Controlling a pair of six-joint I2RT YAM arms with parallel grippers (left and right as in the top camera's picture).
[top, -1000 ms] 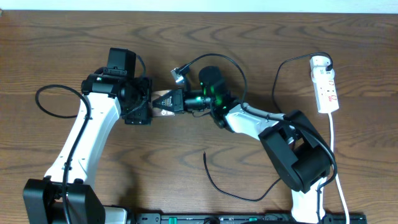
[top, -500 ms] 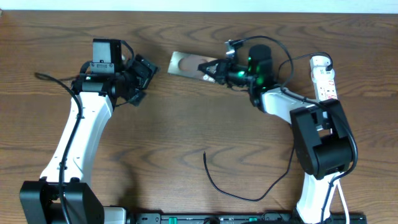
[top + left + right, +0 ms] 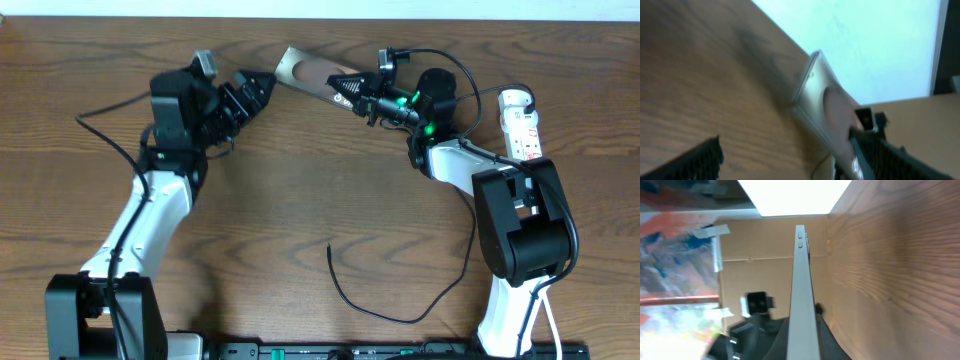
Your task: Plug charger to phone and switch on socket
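The phone (image 3: 303,71), a brown slab with a silver edge, is held off the table at the back. My right gripper (image 3: 345,88) is shut on its right end. The right wrist view shows the phone edge-on (image 3: 801,265) between the fingers (image 3: 826,335). My left gripper (image 3: 262,90) is open and empty, pointing at the phone's left end. The phone also shows in the left wrist view (image 3: 822,97). The charger (image 3: 352,298), a thin black cable, lies loose on the table at the front with its free end pointing away. The white socket (image 3: 522,128) lies at the far right.
The socket's white cord (image 3: 541,260) runs down the right side past the right arm's base. A black arm cable (image 3: 108,125) loops left of the left arm. The table's back edge lies just behind the phone.
The left gripper has let go of the phone and swung toward the back. The right gripper has carried the phone from mid-table to the back edge.
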